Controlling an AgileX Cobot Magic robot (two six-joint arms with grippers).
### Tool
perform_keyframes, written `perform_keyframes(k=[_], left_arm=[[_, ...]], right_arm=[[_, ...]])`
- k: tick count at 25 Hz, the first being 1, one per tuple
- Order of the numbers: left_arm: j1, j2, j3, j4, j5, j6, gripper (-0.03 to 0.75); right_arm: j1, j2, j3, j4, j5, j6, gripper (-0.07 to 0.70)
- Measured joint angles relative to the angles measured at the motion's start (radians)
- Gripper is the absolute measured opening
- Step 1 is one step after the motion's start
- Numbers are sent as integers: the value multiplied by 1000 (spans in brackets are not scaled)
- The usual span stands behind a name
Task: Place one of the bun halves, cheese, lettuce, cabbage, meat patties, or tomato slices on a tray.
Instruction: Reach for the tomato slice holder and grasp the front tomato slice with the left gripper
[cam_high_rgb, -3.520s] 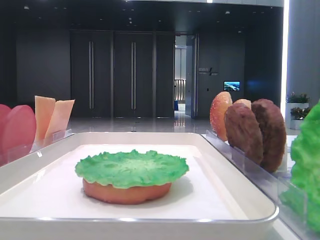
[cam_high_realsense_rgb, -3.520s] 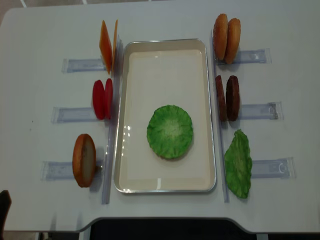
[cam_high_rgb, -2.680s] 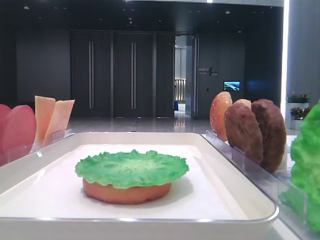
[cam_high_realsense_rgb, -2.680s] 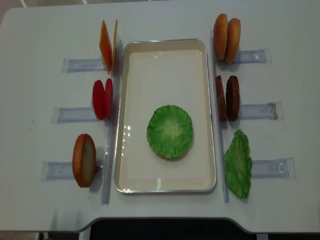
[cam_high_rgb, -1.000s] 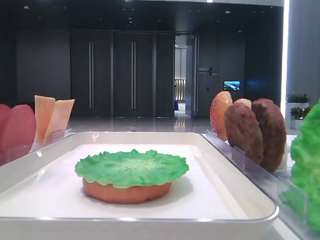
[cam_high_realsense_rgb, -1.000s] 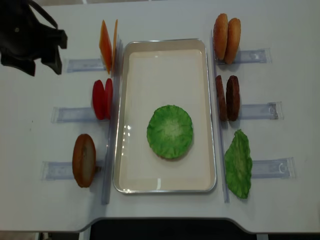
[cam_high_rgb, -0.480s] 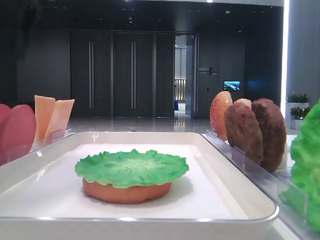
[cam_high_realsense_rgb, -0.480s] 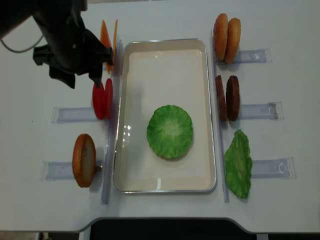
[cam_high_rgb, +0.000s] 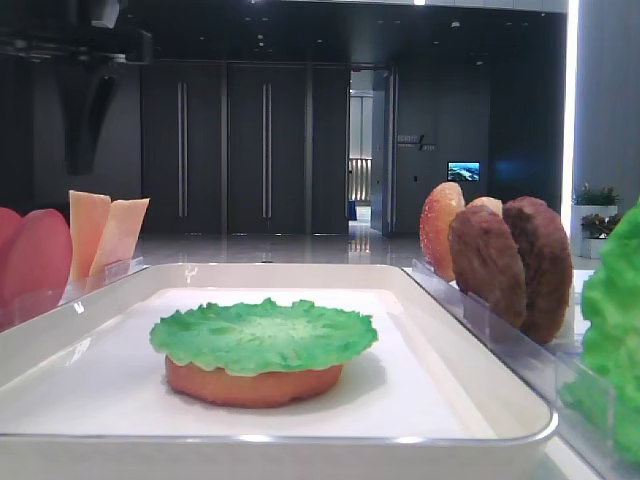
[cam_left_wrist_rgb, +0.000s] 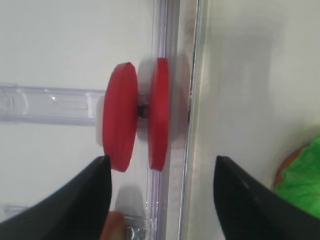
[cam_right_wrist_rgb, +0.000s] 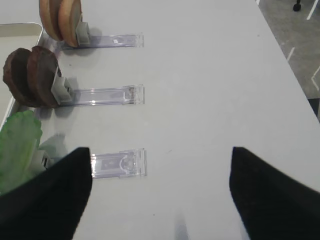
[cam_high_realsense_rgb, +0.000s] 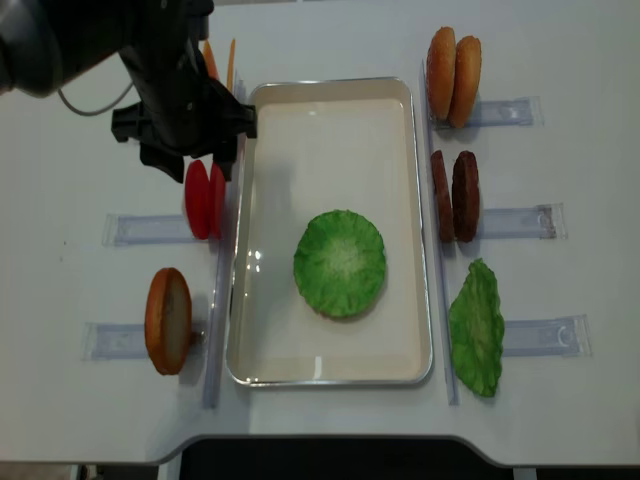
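Observation:
Two red tomato slices (cam_high_realsense_rgb: 205, 198) stand on edge in a clear rack left of the white tray (cam_high_realsense_rgb: 330, 110). My left gripper (cam_high_realsense_rgb: 190, 163) hovers over their far side, open. In the left wrist view the slices (cam_left_wrist_rgb: 120, 120) show between and ahead of the spread fingers (cam_left_wrist_rgb: 75, 200), untouched, with the tray wall (cam_left_wrist_rgb: 200, 100) to their right. On the tray a lettuce leaf (cam_high_realsense_rgb: 340, 262) lies over a bun half (cam_high_rgb: 250, 385). My right gripper (cam_right_wrist_rgb: 159, 155) is open over bare table, out of the overhead view.
Cheese slices (cam_high_realsense_rgb: 212, 70) stand partly hidden behind the left arm. A bun half (cam_high_realsense_rgb: 167, 320) stands at front left. Right of the tray stand two bun halves (cam_high_realsense_rgb: 453, 75), two meat patties (cam_high_realsense_rgb: 455, 195) and a lettuce leaf (cam_high_realsense_rgb: 476, 328), each in a clear rack (cam_high_realsense_rgb: 530, 220).
My left arm has come in from the far left and now hangs over the tomato slices, jaws still open. Nothing on the table has moved.

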Motion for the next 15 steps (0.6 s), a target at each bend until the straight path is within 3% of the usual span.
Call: perform_keyframes(k=[4, 15], left_arm=[[0, 22, -2, 0, -37, 0, 486], [0, 73, -2, 3, -67, -1, 486]], right_arm=[[0, 0, 0, 0, 0, 0, 539], [0, 0, 0, 0, 0, 0, 539]])
